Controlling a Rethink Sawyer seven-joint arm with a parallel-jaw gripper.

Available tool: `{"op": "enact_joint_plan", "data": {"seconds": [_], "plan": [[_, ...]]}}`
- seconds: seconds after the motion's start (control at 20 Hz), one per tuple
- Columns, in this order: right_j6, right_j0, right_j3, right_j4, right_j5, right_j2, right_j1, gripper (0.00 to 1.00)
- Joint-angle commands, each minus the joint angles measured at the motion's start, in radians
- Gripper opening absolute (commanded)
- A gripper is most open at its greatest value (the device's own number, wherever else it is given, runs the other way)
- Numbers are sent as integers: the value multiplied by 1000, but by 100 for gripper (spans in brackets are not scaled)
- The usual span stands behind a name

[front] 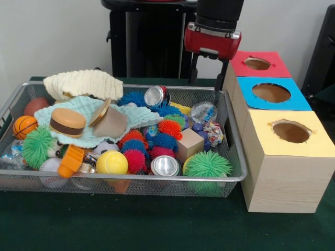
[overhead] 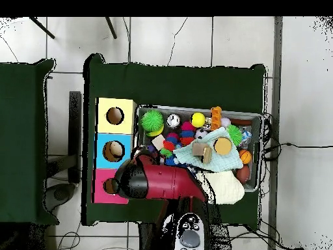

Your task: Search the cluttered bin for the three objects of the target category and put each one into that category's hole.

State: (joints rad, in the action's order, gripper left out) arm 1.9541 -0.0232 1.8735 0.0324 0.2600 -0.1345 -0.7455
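My gripper [front: 208, 73] hangs open and empty above the bin's far right corner, beside the red box [front: 272, 70]. A wire mesh bin [front: 236, 157] is heaped with toys: green spiky balls [front: 207, 166] [front: 36, 146], red, blue and orange spiky balls [front: 157, 137], a yellow ball [front: 111, 162], a small basketball [front: 24, 126], two metal cans [front: 164, 165] [front: 155, 95], a toy burger [front: 67, 122] and a wooden cube [front: 189, 144]. To the right stand three boxes with round holes: red hole [front: 256, 64], blue [front: 271, 92], yellow [front: 291, 132]. Overhead, the arm [overhead: 162, 182] hides the gripper.
A cream knitted cloth [front: 84, 82] lies over the bin's far left rim, and a mint cloth [front: 131, 117] covers part of the pile under a tan cup [front: 110, 123]. Green table cloth [front: 157, 225] lies in front of the bin. Overhead, the boxes [overhead: 115, 116] line the bin's left side.
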Motion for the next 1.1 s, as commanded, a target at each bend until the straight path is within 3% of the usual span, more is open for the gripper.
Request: {"op": "enact_joint_plan", "data": {"seconds": [0.05, 0.3, 0.7, 1.1], "plan": [[228, -13, 186, -9, -145, 37, 33, 100], [234, 6, 249, -18, -189, 27, 21, 100], [211, 10, 258, -31, -212, 31, 33, 100], [198, 59, 241, -25, -225, -13, 49, 100]]}}
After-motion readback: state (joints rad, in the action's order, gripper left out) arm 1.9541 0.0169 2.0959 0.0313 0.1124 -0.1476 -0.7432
